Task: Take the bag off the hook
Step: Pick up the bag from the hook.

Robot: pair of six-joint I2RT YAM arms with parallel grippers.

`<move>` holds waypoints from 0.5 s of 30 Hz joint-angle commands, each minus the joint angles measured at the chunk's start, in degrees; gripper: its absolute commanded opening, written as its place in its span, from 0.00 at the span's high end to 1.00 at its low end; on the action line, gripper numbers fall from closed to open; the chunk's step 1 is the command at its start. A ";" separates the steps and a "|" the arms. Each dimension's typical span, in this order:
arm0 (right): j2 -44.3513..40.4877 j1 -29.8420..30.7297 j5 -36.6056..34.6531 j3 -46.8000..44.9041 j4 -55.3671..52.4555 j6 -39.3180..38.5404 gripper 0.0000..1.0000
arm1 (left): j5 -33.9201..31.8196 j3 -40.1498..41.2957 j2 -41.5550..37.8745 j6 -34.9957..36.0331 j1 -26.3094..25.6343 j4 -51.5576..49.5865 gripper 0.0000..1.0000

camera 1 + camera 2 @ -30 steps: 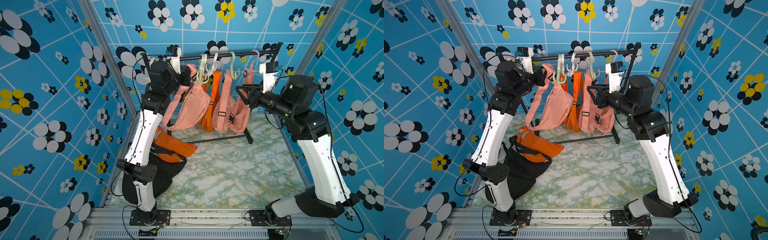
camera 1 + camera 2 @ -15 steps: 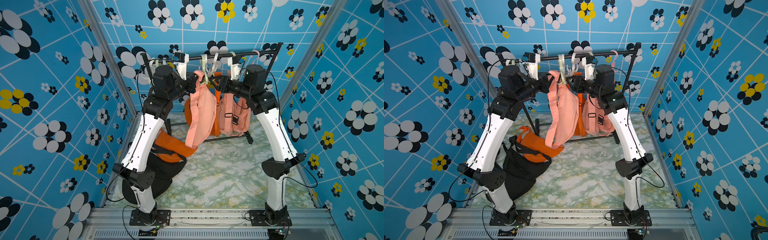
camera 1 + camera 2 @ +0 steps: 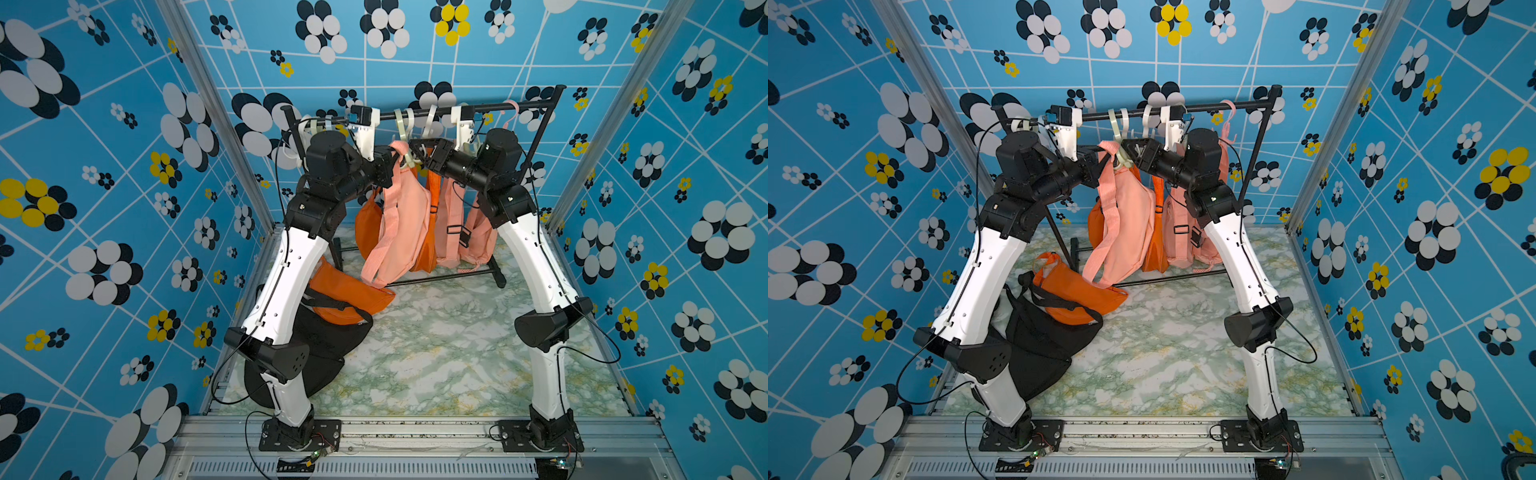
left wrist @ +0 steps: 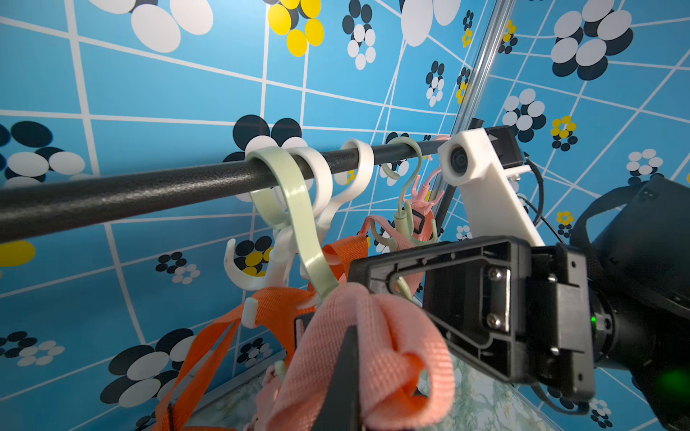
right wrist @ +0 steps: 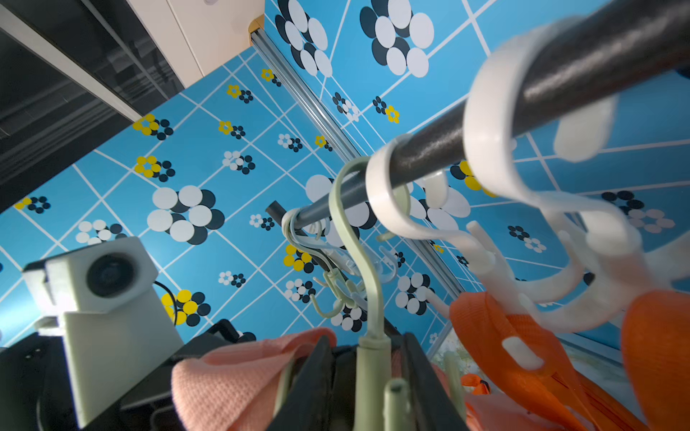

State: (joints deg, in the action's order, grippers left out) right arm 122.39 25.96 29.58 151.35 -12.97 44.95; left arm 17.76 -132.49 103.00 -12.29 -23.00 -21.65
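Left wrist view: left gripper (image 4: 345, 373) is clamped tight on the pink strap (image 4: 377, 336), right at the lower end of the green hook (image 4: 298, 212).
Strap is bunched and wrapped over the dark finger; can't tell if it sits on a prong or is clear of it. Green hook hangs on the black rail (image 4: 149, 190) beside white hooks (image 4: 354, 164). In both top views the pink bag (image 3: 405, 216) hangs below the left gripper, off the floor, in front of the rack. Right wrist view: right gripper (image 5: 367, 358) has its jaws on either side of the green hook's stem, partly apart; can't tell if they pinch it. Other bags on the rack: orange bag (image 3: 365, 228), second pink bag (image 3: 478, 237). On the marble floor (image 3: 436, 353) by the left arm: loose orange bag (image 3: 349, 295) on top of a black bag (image 3: 328, 345).
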 commanded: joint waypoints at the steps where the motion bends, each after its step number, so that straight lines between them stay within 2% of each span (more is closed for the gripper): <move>1: -1.21 0.78 5.66 -1.86 6.18 5.29 0.78 | -1.07 -1.99 1.03 2.43 0.15 0.37 0.99; 4: -2.43 0.82 7.20 -3.40 6.58 7.04 0.85 | -2.78 -7.47 4.44 2.06 2.56 -0.56 1.00; 8: -3.65 0.76 8.22 -4.04 4.22 7.39 0.90 | -2.00 -13.99 8.94 -2.66 7.08 0.85 1.00; 15: -5.49 0.24 11.51 -5.53 4.89 10.29 0.92 | -1.99 -14.66 10.75 -8.74 11.47 5.94 0.99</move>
State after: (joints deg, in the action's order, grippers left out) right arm 120.11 25.93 35.24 146.12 -9.58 52.77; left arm 16.03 -144.94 113.60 -17.93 -12.32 -20.40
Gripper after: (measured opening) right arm 0.134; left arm 0.057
